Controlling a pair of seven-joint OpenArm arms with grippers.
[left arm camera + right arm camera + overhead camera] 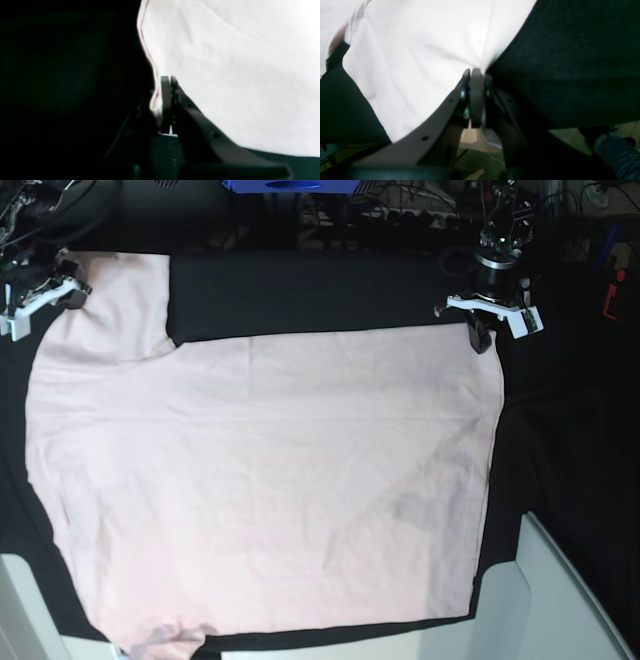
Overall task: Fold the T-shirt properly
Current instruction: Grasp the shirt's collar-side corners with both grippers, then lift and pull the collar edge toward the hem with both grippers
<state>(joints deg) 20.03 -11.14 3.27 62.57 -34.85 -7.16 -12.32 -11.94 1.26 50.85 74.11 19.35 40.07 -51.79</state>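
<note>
I see the T-shirt (270, 480) lying flat, plain side up, on the black surface (560, 440), long axis left-right. My left hand (481, 337) clamps its far hem corner; my right hand (62, 292) clamps a sleeve.

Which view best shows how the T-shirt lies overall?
The base view: the T-shirt lies spread flat, plain side up, on the black table cloth. Each wrist view shows only pale fabric pinched at an edge by the left gripper or right gripper.
</note>
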